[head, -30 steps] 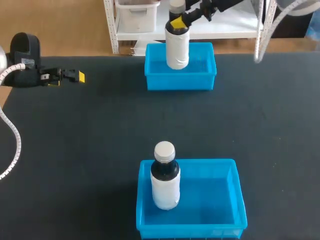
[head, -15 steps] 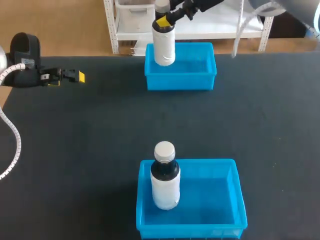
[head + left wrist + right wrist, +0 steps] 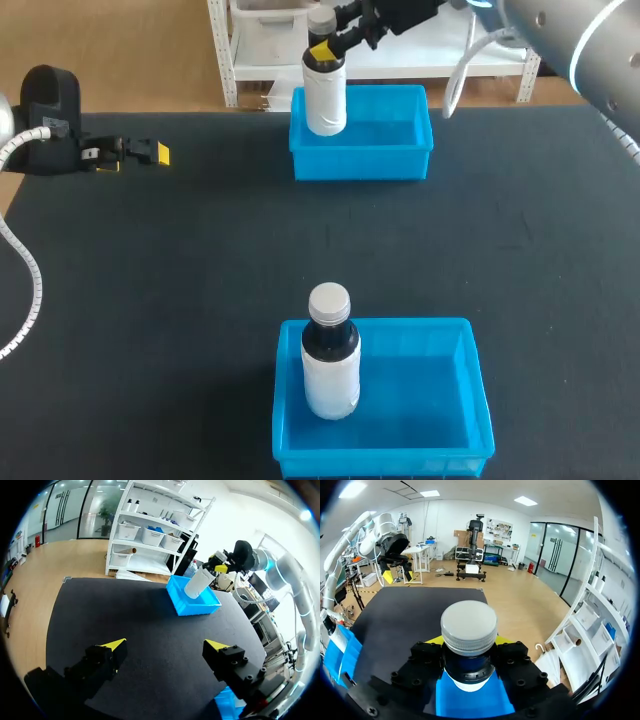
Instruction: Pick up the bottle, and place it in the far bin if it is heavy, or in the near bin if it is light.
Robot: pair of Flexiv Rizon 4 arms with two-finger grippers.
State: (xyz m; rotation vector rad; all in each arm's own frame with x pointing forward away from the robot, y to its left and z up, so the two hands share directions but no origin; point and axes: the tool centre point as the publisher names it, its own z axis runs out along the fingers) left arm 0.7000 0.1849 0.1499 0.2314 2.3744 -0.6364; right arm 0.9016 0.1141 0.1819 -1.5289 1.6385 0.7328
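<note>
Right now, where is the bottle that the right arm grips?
In the head view the bottle hangs upright at the left end of the far bin, its neck clamped in the right tool.

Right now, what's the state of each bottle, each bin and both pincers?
held bottle: capped, upright, lower end inside the far bin, gripped at its neck.
standing bottle: capped, upright, in the near bin, untouched.
far bin: open-topped, held bottle dipping into its left part.
near bin: open-topped, one bottle inside.
right pincer: shut on the held bottle.
left pincer: open, empty, above the table.
</note>
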